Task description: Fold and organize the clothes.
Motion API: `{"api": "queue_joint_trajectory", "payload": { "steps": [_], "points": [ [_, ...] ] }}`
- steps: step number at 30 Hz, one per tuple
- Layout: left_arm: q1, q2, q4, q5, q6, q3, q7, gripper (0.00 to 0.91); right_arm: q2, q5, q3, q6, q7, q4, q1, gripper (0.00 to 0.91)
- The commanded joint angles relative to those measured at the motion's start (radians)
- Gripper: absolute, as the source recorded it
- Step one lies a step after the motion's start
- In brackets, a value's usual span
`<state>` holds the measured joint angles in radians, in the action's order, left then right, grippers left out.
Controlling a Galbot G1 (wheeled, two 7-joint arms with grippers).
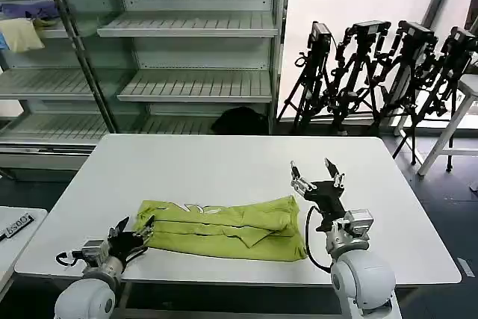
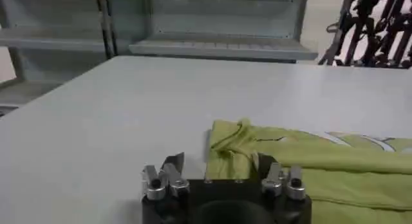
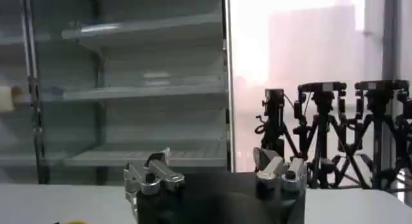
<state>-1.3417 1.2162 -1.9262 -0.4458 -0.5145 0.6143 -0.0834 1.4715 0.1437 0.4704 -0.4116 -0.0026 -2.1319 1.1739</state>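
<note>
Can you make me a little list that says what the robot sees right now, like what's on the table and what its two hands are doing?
shirt: lime yellow-green shirt, folded into a long strip, lying near the front edge of the white table
left gripper: left gripper, open, low at the shirt's left end
right gripper: right gripper, open, raised above the table just right of the shirt, holding nothing
behind the table: grey shelves and black tripods
</note>
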Motion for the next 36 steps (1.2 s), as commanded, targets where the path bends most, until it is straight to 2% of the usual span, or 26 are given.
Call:
{"api": "queue_joint_trajectory", "payload": {
  "steps": [1, 13, 17, 19, 22, 24, 30, 36],
  "points": [
    [0.001, 0.003, 0.003, -0.071, -0.04, -0.002, -0.009, 0.01, 0.0, 0.009, 0.004, 0.008, 0.006, 0.002, -0.005, 0.907],
    [-0.002, 0.013, -0.033, -0.1, -0.06, -0.025, -0.025, 0.0, -0.004, 0.009, 0.022, 0.002, 0.008, -0.003, 0.0, 0.907],
    [0.004, 0.036, -0.022, -0.09, 0.007, -0.017, -0.034, 0.0, -0.006, 0.01, 0.032, 0.002, 0.007, 0.001, 0.005, 0.907],
    [0.0, 0.033, -0.02, -0.065, 0.101, -0.006, -0.03, 0.0, -0.007, 0.01, 0.036, 0.002, 0.007, 0.003, 0.008, 0.907],
    [0.001, 0.03, -0.029, -0.027, 0.171, 0.046, -0.014, 0.0, -0.007, 0.011, 0.039, 0.003, 0.006, 0.012, 0.009, 0.907],
    [0.002, 0.024, -0.039, -0.015, 0.181, 0.085, 0.006, 0.0, -0.006, 0.011, 0.04, 0.004, 0.005, 0.016, 0.008, 0.907],
    [0.009, -0.056, -0.018, 0.112, 0.197, 0.298, 0.15, 0.0, -0.016, 0.013, 0.053, 0.01, -0.001, 0.048, 0.007, 0.907],
    [0.04, -0.224, 0.095, 0.219, 0.187, 0.491, 0.306, 0.0, -0.048, 0.01, 0.035, 0.03, -0.004, 0.107, 0.003, 0.907]
  ]
}}
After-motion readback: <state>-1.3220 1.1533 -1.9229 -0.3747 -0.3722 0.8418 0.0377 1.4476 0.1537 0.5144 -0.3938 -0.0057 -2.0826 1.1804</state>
